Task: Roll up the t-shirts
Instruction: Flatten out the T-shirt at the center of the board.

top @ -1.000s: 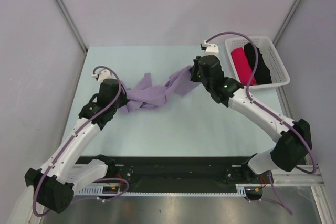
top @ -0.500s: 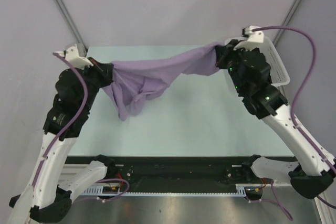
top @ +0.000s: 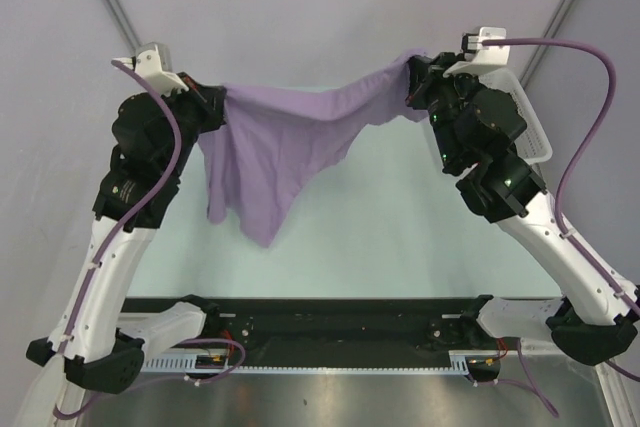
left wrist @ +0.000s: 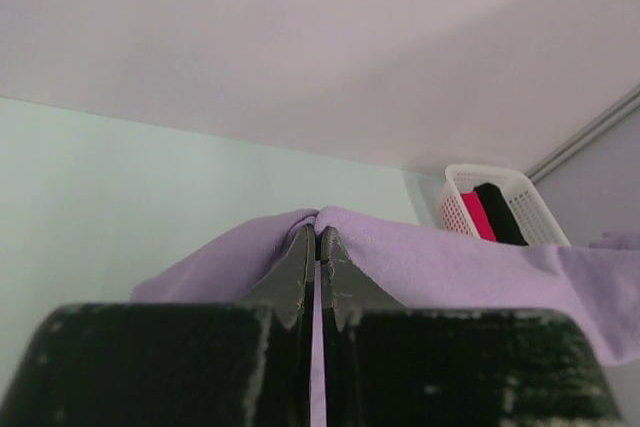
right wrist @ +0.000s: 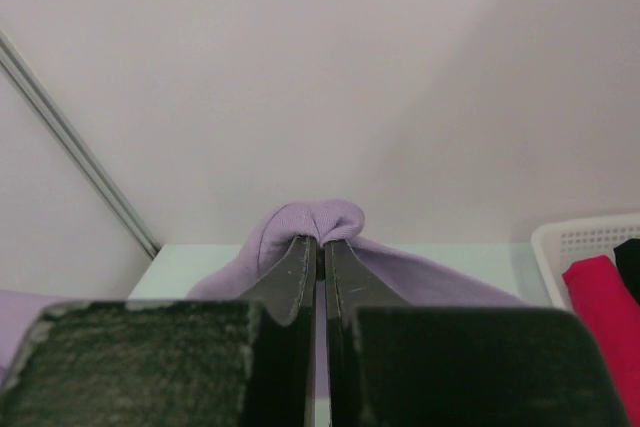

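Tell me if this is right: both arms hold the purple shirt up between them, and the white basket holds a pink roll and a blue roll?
One slip: beside the pink roll in the white basket lies a black roll, not a blue one, as the left wrist view shows. Otherwise yes: the left gripper and right gripper hold the purple shirt up between them.

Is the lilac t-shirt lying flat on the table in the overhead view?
No, the lilac t-shirt hangs stretched between the left hand and the right hand.
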You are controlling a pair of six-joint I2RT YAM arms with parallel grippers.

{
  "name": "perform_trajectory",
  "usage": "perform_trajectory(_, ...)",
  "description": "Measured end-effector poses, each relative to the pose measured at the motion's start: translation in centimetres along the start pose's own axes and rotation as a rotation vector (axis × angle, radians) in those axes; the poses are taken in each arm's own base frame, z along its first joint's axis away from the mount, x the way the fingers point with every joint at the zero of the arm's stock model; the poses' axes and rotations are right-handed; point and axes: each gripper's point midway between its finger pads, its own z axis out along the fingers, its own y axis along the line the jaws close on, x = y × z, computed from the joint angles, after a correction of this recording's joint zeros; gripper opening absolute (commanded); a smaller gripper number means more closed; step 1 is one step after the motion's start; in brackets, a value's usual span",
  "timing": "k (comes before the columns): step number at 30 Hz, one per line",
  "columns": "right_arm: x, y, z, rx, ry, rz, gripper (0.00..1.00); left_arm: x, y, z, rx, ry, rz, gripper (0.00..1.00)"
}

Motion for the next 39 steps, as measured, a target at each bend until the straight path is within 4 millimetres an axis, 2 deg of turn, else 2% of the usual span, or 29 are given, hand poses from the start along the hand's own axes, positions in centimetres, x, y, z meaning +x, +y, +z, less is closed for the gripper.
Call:
perform_trajectory(6,-1.6,0.2,-2.3,-0.001,-0.018,-0.002,0.0,0.3,-1.1,-1.4,0.08,0.033,0.019,0.0)
perform_trajectory(12,-5.5,-0.2,-6.6,-0.033,-0.065,0.076,0.0,-0.5,-1.4,-4.6,0.129,0.034,0.046,0.0)
perform_trajectory(14,-6.0,-0.1,-7.3,-0.043,-0.07,0.094,0.0,-1.1,-1.7,-5.3,0.142,0.028,0.051,0.0)
perform_trajectory(18,-6.8,0.0,-7.6,-0.034,-0.08,0.085,0.0,-1.3,-2.4,-5.0,0.168,0.04,0.056,0.0)
perform_trajectory(21,-5.8,0.0,-6.3,0.015,-0.076,0.037,0.0,0.5,-2.6,-2.6,0.172,0.088,0.06,0.0)
perform_trajectory(22,-4.9,-0.1,-5.5,0.038,-0.068,0.01,0.0,1.8,-2.7,-1.4,0.177,0.12,0.061,0.0)
perform_trajectory(25,-1.2,-1.6,-2.7,0.116,-0.02,-0.066,0.0,8.0,-2.5,3.8,0.173,0.27,0.057,0.0)
perform_trajectory(26,0.8,-2.4,-1.4,0.142,0.011,-0.087,0.0,10.3,-2.3,5.5,0.17,0.324,0.051,0.05)
perform_trajectory(27,3.0,-3.7,-0.1,0.175,0.051,-0.114,0.0,13.0,-1.8,7.2,0.156,0.384,0.049,0.14)
perform_trajectory(28,5.6,-5.3,1.1,0.213,0.099,-0.138,0.0,16.3,-1.1,8.9,0.135,0.462,0.047,0.28)
perform_trajectory(29,7.6,-6.8,1.8,0.244,0.141,-0.155,0.0,19.5,-0.3,10.0,0.111,0.539,0.044,0.52)
perform_trajectory(30,10.3,-8.7,2.7,0.279,0.203,-0.168,0.0,22.5,0.5,10.6,0.084,0.61,0.041,0.63)
perform_trajectory(32,15.0,-12.1,3.7,0.334,0.323,-0.164,0.0,26.4,1.8,10.4,0.041,0.704,0.045,0.7)
perform_trajectory(34,18.4,-14.6,3.8,0.377,0.42,-0.14,0.0,28.7,2.3,8.6,0.0,0.761,0.058,0.68)
perform_trajectory(35,20.0,-15.7,3.6,0.393,0.468,-0.122,0.0,29.2,2.1,7.5,-0.005,0.768,0.072,0.67)
perform_trajectory(37,22.2,-17.2,2.7,0.42,0.541,-0.09,0.0,30.1,1.0,4.0,0.001,0.777,0.105,0.61)
perform_trajectory(39,23.3,-17.9,2.0,0.432,0.585,-0.061,0.0,30.9,-0.7,0.0,0.045,0.776,0.137,0.58)
